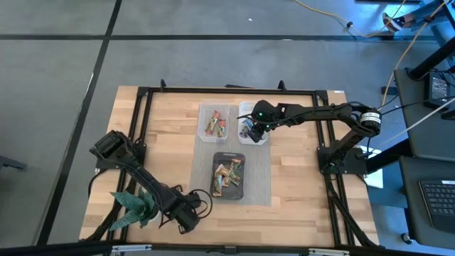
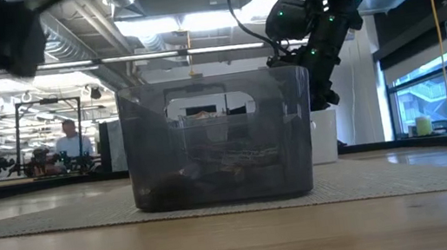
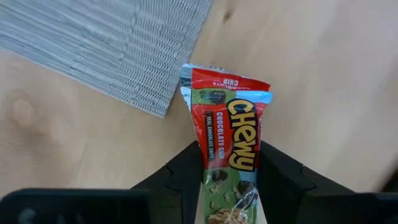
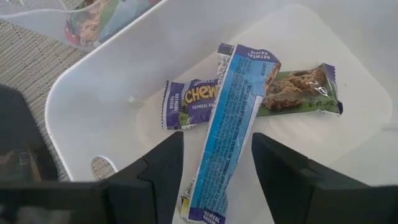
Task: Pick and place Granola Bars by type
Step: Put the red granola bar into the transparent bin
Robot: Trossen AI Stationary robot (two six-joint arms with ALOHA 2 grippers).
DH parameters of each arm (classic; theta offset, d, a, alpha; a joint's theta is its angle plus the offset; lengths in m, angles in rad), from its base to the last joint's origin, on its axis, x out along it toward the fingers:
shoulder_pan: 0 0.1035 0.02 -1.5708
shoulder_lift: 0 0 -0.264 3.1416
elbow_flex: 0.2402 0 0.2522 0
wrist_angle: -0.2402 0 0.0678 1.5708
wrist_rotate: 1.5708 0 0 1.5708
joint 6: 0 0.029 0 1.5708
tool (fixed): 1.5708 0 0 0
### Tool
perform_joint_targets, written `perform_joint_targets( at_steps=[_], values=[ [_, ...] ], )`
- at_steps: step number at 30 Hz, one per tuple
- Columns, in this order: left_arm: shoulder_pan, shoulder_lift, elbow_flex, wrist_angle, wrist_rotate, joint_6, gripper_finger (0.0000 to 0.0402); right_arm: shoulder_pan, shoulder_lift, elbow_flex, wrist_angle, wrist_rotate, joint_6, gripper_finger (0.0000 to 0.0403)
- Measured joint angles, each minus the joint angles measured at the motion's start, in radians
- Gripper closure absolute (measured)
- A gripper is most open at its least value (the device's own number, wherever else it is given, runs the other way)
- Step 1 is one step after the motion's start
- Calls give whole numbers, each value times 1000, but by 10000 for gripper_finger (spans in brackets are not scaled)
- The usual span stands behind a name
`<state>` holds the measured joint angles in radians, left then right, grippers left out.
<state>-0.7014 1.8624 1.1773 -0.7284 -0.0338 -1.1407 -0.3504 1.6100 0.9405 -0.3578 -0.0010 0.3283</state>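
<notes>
Right arm: reaches from the right edge of the bench (image 1: 170, 114) leftward, elbow bent, wrist over the far-right white tray (image 1: 264, 139). Right tool (image 4: 214, 165): part open over a blue-purple bar (image 4: 231, 118), which lies lengthwise between its fingers (image 4: 155, 171) in the tray. Beneath it, inside the same tray, lies another purple bar (image 4: 189, 102), its wrapper crossed by the loose one.

Left arm: extends from the bench's left side toward the near edge, low, beside the green plant (image 1: 135, 206). Left tool (image 3: 230, 180): grasping a red-green chocolate chip bar (image 3: 227, 137), which juts forward over bare wood, just off the corner of the grey mat (image 3: 106, 50).

Trays: a clear far-left tray (image 1: 213, 122) holds several bars; a dark tray (image 1: 229, 176) nearer on the mat holds a mixed heap.

Open room: bare wood lies left and right of the mat; the black frame rails run along the bench edges.
</notes>
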Motion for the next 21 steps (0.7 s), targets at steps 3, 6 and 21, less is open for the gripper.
perform_joint_targets(
  at_steps=[3, 6, 21],
  values=[
    [10, -44, 4, -1, -17, -11, 281, 0, 0, 0, 0, 0, 0, 210],
    [26, -93, 3, -10, -61, -16, 281, 0, 0, 0, -1, 0, 0, 210],
    [361, -355, 5, -31, -368, 259, 282, 0, -15, 0, 1, 0, -54, 210]
  ],
)
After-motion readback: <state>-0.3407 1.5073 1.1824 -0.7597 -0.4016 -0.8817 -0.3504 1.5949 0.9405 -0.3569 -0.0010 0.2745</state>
